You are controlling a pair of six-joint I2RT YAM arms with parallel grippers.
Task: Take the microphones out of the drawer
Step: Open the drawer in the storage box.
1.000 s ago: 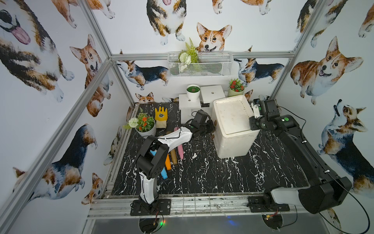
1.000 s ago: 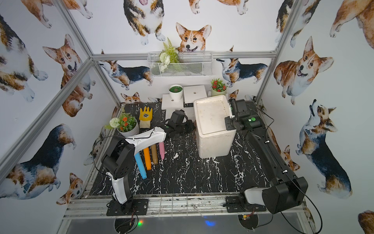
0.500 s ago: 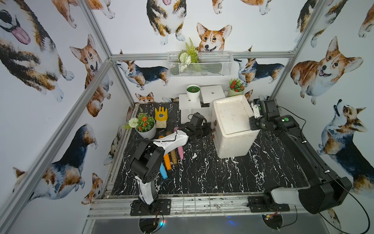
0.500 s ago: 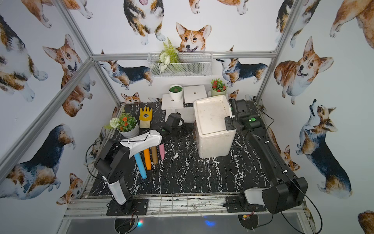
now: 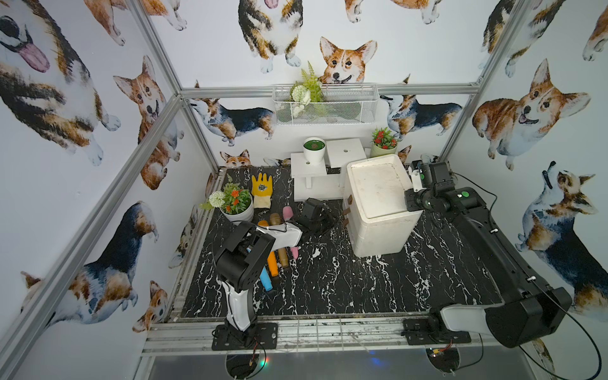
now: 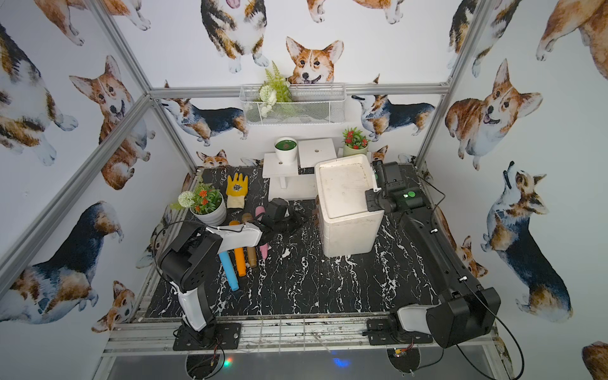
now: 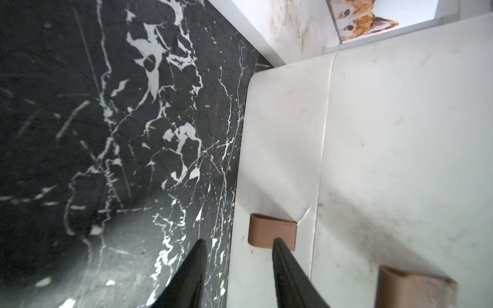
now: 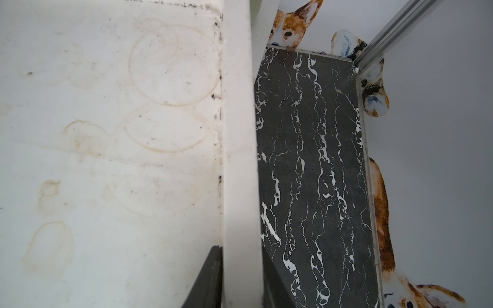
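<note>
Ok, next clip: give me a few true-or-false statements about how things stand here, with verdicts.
1. The right pincer clamps the drawer cabinet's top rim. True.
2. The left pincer is shut on a brown handle. False: its jaws stand open, with the handle just beyond one fingertip.
3. Four microphones lie on the table. True.
4. The yellow glove lies on top of the cabinet. False: it lies on the table beside the flower pot.
</note>
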